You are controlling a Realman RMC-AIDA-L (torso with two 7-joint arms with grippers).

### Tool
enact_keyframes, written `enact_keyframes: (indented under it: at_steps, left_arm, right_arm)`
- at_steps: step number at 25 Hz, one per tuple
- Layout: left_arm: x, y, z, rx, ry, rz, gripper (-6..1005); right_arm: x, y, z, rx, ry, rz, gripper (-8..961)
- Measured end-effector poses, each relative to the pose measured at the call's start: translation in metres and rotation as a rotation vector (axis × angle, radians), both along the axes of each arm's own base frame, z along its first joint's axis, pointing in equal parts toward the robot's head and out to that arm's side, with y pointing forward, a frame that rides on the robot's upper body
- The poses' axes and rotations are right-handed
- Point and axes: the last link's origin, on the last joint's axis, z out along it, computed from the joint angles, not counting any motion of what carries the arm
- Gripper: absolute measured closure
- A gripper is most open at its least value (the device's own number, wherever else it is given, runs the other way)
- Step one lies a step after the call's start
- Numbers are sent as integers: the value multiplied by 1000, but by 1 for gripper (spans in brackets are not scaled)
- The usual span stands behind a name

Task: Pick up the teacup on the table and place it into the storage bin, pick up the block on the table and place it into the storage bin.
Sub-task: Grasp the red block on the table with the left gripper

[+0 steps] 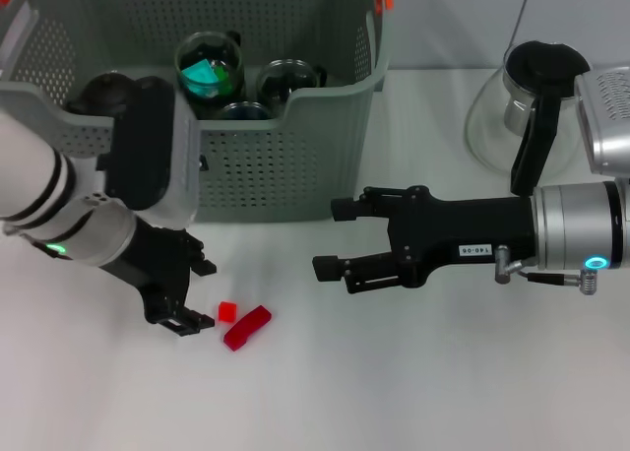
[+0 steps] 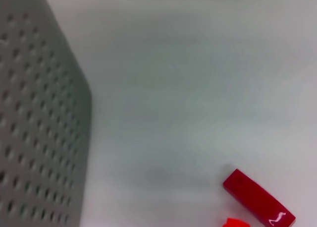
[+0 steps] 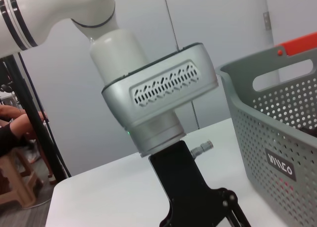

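While glasses fill bin (image 1: 295,146): two red blocks (image 1: 246,327)

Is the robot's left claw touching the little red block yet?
Apart. In the head view, the left gripper is open just beside the small red block, with a strip of white table showing between its lower fingertip and the block.

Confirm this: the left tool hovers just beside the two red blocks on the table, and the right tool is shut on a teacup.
Not quite. The head view shows the right tool open and empty above the table. The rest holds: the left tool is beside the two red blocks.
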Motion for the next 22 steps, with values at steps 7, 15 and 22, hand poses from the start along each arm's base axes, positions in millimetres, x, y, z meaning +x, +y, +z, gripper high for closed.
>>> enact_keyframes:
  at_steps: [7,15,22]
  left_arm:
    - [11,2,-9,-36,56,-50,300]
    - [17,3,-18,-60,98,-88,339]
    - [22,1,-29,-90,113,-103,353]
  right_arm:
    - [1,0,0,4,2,-9,23]
    - [1,-2,-2,4,6,-7,23]
    - [2,-2,-2,6,-1,-6,23]
